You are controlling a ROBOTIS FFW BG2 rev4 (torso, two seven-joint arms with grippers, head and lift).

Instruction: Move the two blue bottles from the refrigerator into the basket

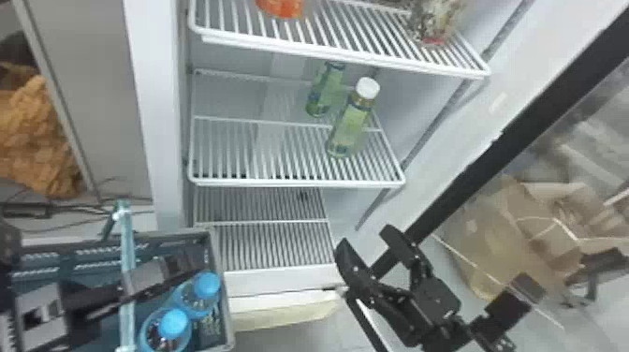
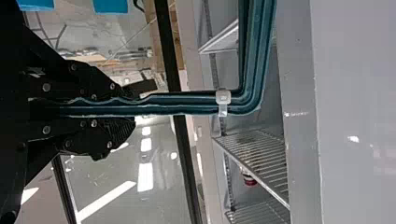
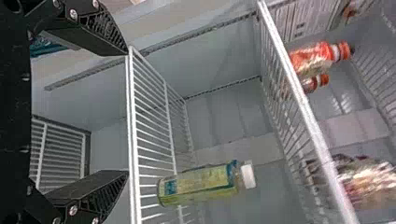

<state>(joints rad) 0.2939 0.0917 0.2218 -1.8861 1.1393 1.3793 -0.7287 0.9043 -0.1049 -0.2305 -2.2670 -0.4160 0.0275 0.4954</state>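
Observation:
Two clear bottles with blue caps, the front blue bottle [image 1: 173, 324] and the rear blue bottle [image 1: 206, 286], are inside the basket [image 1: 225, 299] at the lower left of the head view. Over the basket, my left gripper [image 1: 161, 276] is shut on its teal handle [image 1: 125, 243]. The left wrist view shows the handle [image 2: 252, 56] running out from between the fingers of this left gripper [image 2: 128, 108]. My right gripper [image 1: 367, 244] stands open and empty before the refrigerator's lower right side; in the right wrist view the right gripper [image 3: 127, 113] has its fingers wide apart.
The refrigerator's middle shelf [image 1: 299, 183] holds a green bottle [image 1: 350, 122] with a white cap and another green bottle [image 1: 326, 91] behind it. Orange and mixed-colour items are on the upper shelf [image 1: 341, 55]. The dark-edged door [image 1: 519, 112] stands swung out at the right.

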